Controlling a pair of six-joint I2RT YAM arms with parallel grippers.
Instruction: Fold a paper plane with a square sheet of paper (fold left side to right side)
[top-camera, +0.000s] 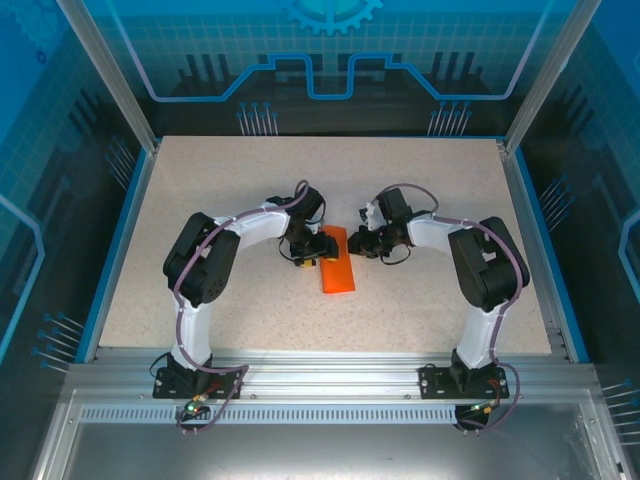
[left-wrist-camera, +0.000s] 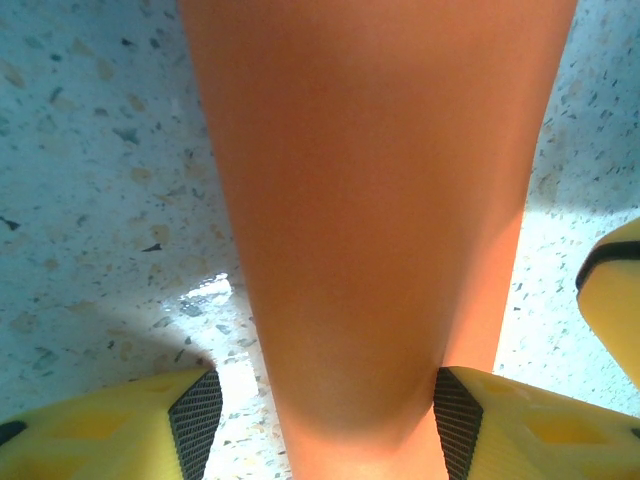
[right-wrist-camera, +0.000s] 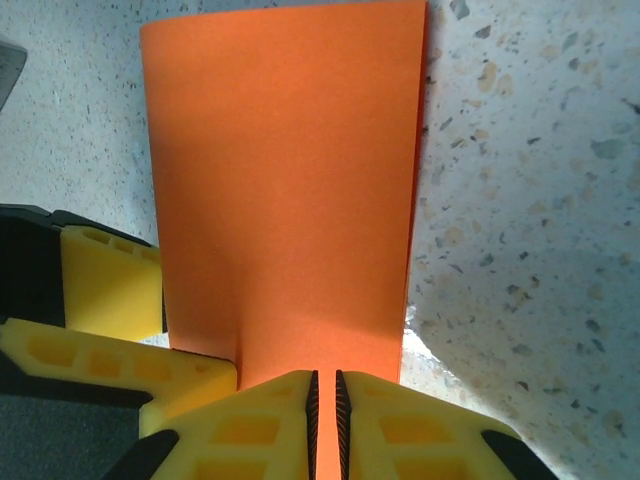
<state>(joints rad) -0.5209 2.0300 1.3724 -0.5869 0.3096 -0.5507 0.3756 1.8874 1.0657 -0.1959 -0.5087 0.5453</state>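
The square sheet of paper (top-camera: 337, 263) is orange and lies mid-table doubled into a long rectangle, not a pointed paper plane. My left gripper (top-camera: 305, 256) stands open astride its left part. In the left wrist view the paper (left-wrist-camera: 370, 180) bulges up between the fingers; the right pad (left-wrist-camera: 457, 420) touches its edge and the left pad (left-wrist-camera: 197, 420) stands clear of it. My right gripper (top-camera: 362, 240) reaches in from the right. In the right wrist view its jaws (right-wrist-camera: 325, 410) are nearly shut above the paper (right-wrist-camera: 285, 170).
The speckled beige table (top-camera: 200, 200) has a blue rim (top-camera: 115, 250) and metal frame posts (top-camera: 105, 70) at its back corners. The two grippers stand close together over the paper; one left finger (right-wrist-camera: 105, 285) shows beside the right jaws.
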